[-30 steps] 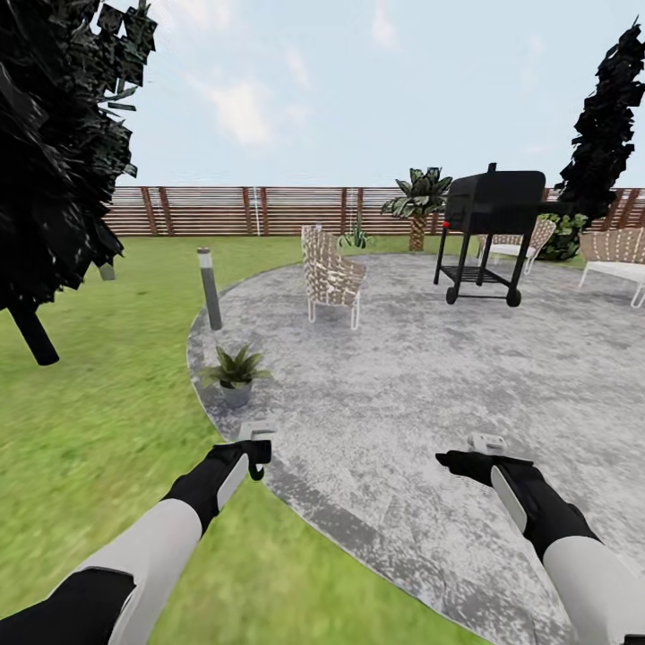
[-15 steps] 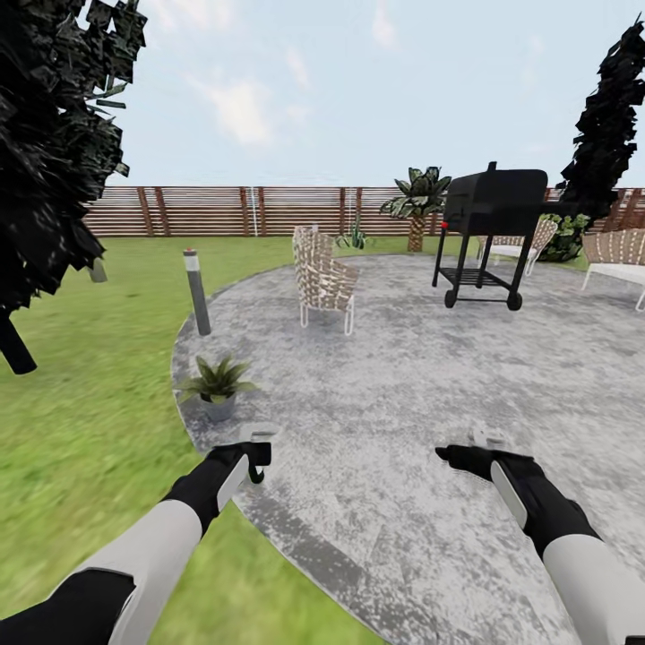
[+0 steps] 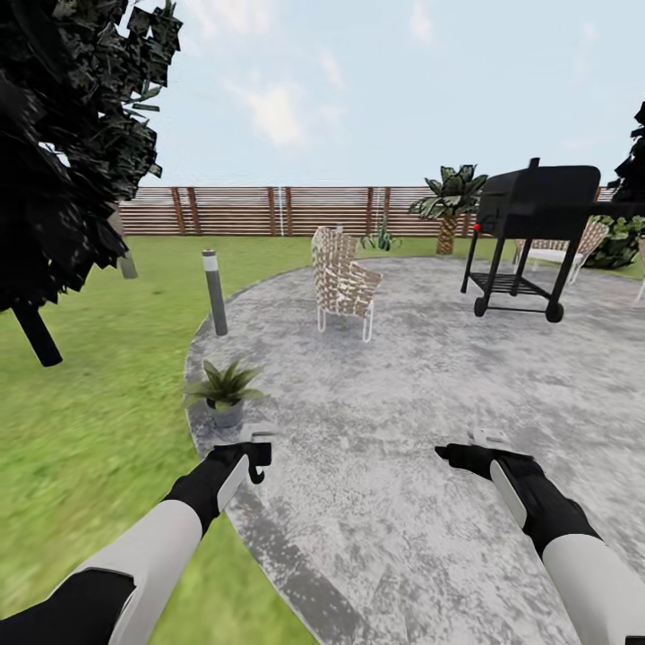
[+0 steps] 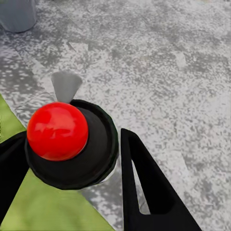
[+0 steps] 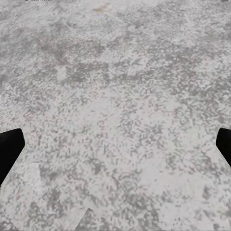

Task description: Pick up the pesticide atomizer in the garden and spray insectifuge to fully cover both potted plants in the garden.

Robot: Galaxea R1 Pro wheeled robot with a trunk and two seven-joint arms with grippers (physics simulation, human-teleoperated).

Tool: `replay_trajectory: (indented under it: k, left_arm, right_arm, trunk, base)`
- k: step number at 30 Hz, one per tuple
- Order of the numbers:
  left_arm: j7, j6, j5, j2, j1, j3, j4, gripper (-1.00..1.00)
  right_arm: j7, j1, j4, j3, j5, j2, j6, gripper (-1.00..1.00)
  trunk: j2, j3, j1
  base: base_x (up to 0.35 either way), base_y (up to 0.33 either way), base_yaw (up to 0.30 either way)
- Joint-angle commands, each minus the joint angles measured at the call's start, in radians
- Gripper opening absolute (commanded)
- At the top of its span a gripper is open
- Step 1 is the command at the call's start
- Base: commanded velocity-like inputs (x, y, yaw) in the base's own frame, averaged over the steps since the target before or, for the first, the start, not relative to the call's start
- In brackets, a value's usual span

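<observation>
Over grey patio (image 3: 430, 385), left gripper (image 4: 72, 159) pinches unlabelled atomizer (image 4: 67, 142); right gripper (image 5: 115, 144) spread.

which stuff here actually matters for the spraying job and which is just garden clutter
For the job:
- pesticide atomizer, held in the left gripper
- potted plant at the patio edge
- a second small plant far off by the fence, possibly the other one

Just about:
- bollard lamp
- woven chair
- black grill
- palm

Red-topped dark atomizer (image 4: 62, 139), mottled grey patio (image 3: 430, 376), green lawn (image 3: 90, 403), brown slatted fence (image 3: 251, 210)
</observation>
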Motion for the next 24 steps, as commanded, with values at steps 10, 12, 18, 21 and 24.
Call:
replay_trajectory:
  k: [10, 12, 18, 21, 24]
  left_arm:
    - [0.009, 0.005, 0.01, 0.0, -0.001, -0.008, -0.001, -1.0]
    - [0.009, 0.005, 0.01, 0.0, -0.001, -0.008, -0.001, -1.0]
    - [0.009, 0.005, 0.01, 0.0, -0.001, -0.008, -0.002, -1.0]
    - [0.009, 0.005, 0.011, -0.001, -0.001, -0.008, -0.002, -1.0]
    - [0.009, 0.005, 0.01, -0.007, -0.001, -0.008, -0.001, -1.0]
  right_arm:
    - [0.003, 0.0, -0.002, -0.002, -0.002, -0.001, 0.005, 1.0]
    - [0.003, 0.0, -0.001, -0.002, -0.002, -0.001, 0.005, 1.0]
    - [0.003, 0.0, -0.002, -0.002, -0.002, -0.001, 0.005, 1.0]
    - [0.002, 0.0, -0.002, -0.002, -0.002, -0.001, 0.005, 1.0]
    - [0.002, 0.0, -0.002, -0.002, -0.002, -0.001, 0.005, 1.0]
  trunk:
    - [0.0, -0.001, 0.0]
    - [0.0, -0.001, 0.0]
    - [0.0, -0.001, 0.0]
    - [0.0, -0.001, 0.0]
    - [0.0, -0.001, 0.0]
  base:
    - [0.271, -0.212, 0.249]
    - [0.271, -0.212, 0.249]
    - [0.271, -0.212, 0.249]
    - [0.271, -0.212, 0.25]
    - [0.271, -0.212, 0.249]
